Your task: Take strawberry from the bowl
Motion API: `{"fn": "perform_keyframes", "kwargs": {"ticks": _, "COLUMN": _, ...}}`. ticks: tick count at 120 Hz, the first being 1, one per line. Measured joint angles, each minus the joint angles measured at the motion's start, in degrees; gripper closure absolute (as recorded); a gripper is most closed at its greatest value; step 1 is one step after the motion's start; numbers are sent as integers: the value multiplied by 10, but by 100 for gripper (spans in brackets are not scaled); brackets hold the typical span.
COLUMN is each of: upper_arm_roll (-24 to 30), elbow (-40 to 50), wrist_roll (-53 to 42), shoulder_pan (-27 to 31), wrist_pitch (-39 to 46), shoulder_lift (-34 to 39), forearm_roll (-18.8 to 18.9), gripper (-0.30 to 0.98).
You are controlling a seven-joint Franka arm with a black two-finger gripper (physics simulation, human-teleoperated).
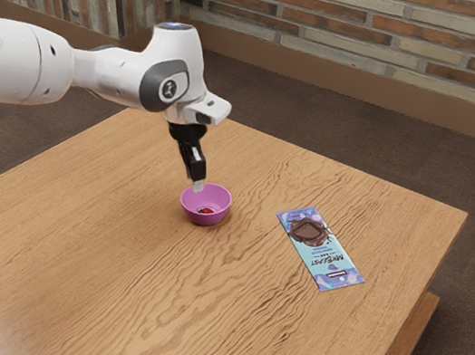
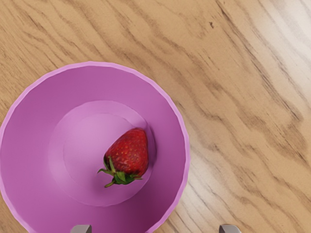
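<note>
Fingers (image 1: 197,186) are spread wide with nothing between them, hanging right by the pink bowl (image 2: 26,145), pointing down at a bit of a slant. Strawberry (image 2: 130,153) is lying on its side inside, off-center, leafy cap and all. White arm (image 1: 109,72) comes in from the exterior view's left, bent down at the wrist. Wood-grain surface (image 1: 124,296) also has a blue chocolate bar packet (image 1: 321,249) lying flat. Beyond that, dark brown floor (image 1: 278,106) and a brick wall (image 1: 383,29).
</note>
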State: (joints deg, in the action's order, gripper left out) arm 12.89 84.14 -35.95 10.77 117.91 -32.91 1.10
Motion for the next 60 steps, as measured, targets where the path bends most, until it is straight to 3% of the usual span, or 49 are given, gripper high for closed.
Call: {"fn": "perform_keyframes", "kwargs": {"ticks": 60, "upper_arm_roll": 4, "elbow": -38, "wrist_roll": -91, "shoulder_pan": 19, "wrist_pitch": 5, "shoulder_lift": -62, "forearm_roll": -43, "gripper": 44}}
